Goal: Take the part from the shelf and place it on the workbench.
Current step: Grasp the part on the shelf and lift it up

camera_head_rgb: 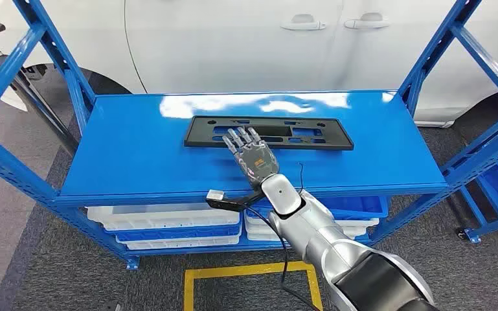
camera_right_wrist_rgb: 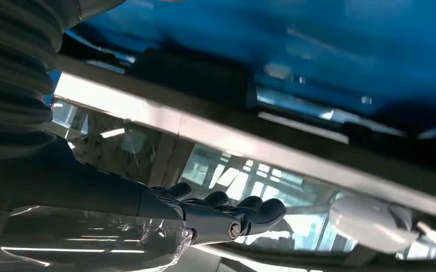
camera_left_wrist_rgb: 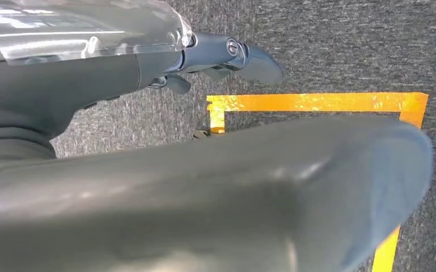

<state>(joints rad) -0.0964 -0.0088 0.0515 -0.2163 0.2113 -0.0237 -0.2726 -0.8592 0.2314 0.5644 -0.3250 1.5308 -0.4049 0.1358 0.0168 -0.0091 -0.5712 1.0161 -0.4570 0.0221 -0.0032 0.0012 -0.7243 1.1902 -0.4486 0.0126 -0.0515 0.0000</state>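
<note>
The right hand [camera_head_rgb: 251, 154] is reaching out flat over the top deck of the blue shelf [camera_head_rgb: 136, 152] in the head view, its fingers [camera_head_rgb: 238, 137] stretched forward and slightly apart, lying over the near long edge of the black plastic part [camera_head_rgb: 269, 132] and closing on nothing; whether they are touching it or hovering just above is hard to tell. The part is lying flat toward the back of the deck, a long thin rectangular panel with several cut-out slots, in front of a white car [camera_head_rgb: 246, 39]. It is looking light and fairly stiff, though a panel this thin and long is likely flexing if lifted by one end, and its smooth surface on the glossy deck is likely sliding rather than tipping up; a grip around the near long edge close to the middle, or through one of the slots, seems the steadiest hold. In the left wrist view the left hand [camera_left_wrist_rgb: 227, 56] is hanging over grey carpet and yellow floor tape [camera_left_wrist_rgb: 317, 102], its fingers loosely extended and holding nothing. In the right wrist view the right hand's fingers are showing gently curved and apart, with nothing between them, against reflective car bodywork
</note>
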